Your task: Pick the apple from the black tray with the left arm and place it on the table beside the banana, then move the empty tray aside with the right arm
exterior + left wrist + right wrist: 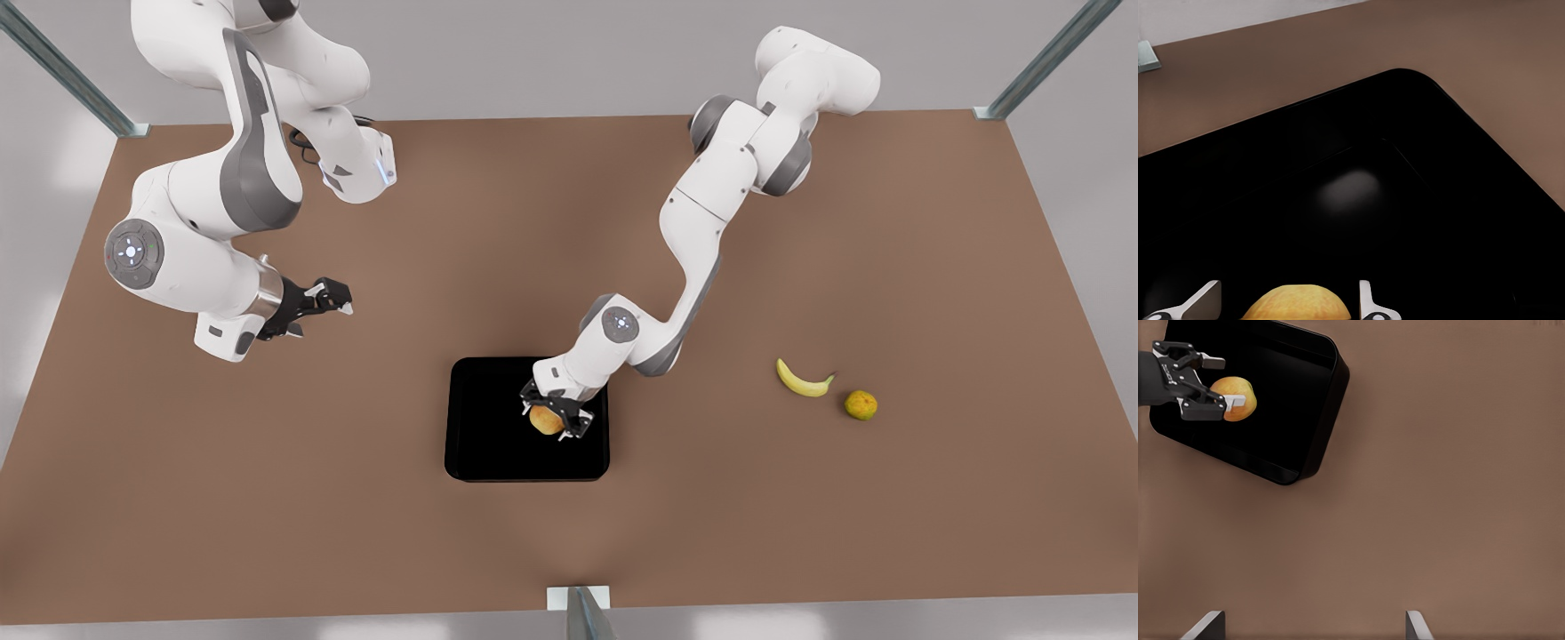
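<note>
Right claw point(322, 300) hangs with fingers apart above the tabletop point(373, 533), waiting at ten o'clock from the black tray point(498, 444). Left claw point(553, 418) is open around the apple point(545, 420) over the tray's three-o'clock side. Farther toward three o'clock lies the banana point(803, 380).

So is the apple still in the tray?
Yes: the apple sits over the black tray, the left hand with fingers either side.
</note>
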Robot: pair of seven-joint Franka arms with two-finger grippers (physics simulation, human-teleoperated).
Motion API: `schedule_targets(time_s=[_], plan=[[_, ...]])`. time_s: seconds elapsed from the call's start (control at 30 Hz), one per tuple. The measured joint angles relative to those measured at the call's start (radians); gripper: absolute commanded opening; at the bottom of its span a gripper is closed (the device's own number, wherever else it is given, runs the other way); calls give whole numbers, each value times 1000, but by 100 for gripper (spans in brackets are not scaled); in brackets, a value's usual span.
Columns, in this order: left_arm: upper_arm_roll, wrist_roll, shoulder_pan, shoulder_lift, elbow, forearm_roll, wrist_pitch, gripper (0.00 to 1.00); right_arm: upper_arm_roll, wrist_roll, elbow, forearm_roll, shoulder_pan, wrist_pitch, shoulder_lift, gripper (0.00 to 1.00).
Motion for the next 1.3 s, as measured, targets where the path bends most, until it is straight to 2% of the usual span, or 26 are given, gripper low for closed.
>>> schedule_targets(time_s=[1.1,1.23,1.3], plan=[[4,-4,-11,33,-11,45,1,100,3,-1,0,-1,0,2,6,100],[5,-6,-11,34,-11,50,2,89,3,-1,0,-1,2,2,7,100],[5,-8,-11,34,-11,52,2,89,2,-1,0,-1,2,2,7,100]])
